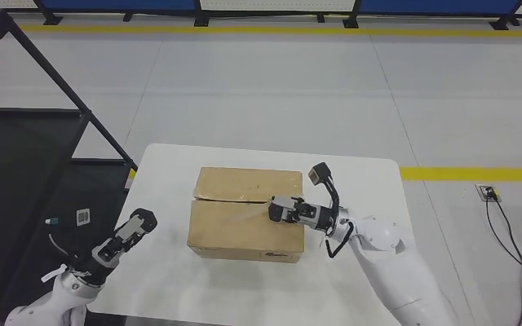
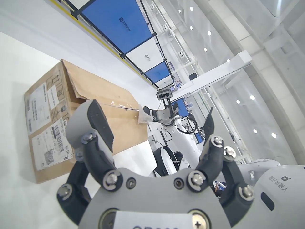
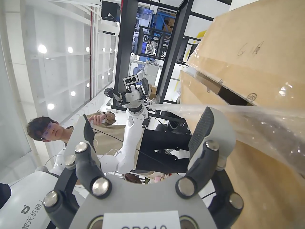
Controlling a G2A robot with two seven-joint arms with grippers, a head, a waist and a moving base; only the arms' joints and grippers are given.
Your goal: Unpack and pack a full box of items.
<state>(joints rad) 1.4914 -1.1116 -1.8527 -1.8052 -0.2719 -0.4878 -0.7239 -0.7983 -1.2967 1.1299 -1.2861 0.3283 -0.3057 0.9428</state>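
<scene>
Top view | box (image 1: 245, 232) mid-table (image 1: 359, 175), flaps down, seam (image 1: 232, 200) running left-right | right gripper (image 1: 276, 210) nearer, fingers spread, at seam's right end beside loose tape (image 3: 262, 125) | left gripper (image 1: 143, 220) spread, empty, apart off box's left end

The box (image 1: 245, 216) is matt brown cardboard, rough and torn along one flap edge. A strip of clear tape (image 3: 262, 120), glossy and crinkled, stretches off it past one finger of the right gripper (image 3: 146, 117). White paper labels (image 2: 47, 129) cover the box end facing the left gripper (image 2: 152, 110). Both grippers have black ribbed pads (image 3: 201, 129) on matt grey fingers, fixed with shiny metal screws (image 2: 112, 177). The table (image 1: 359, 179) is smooth and white.
</scene>
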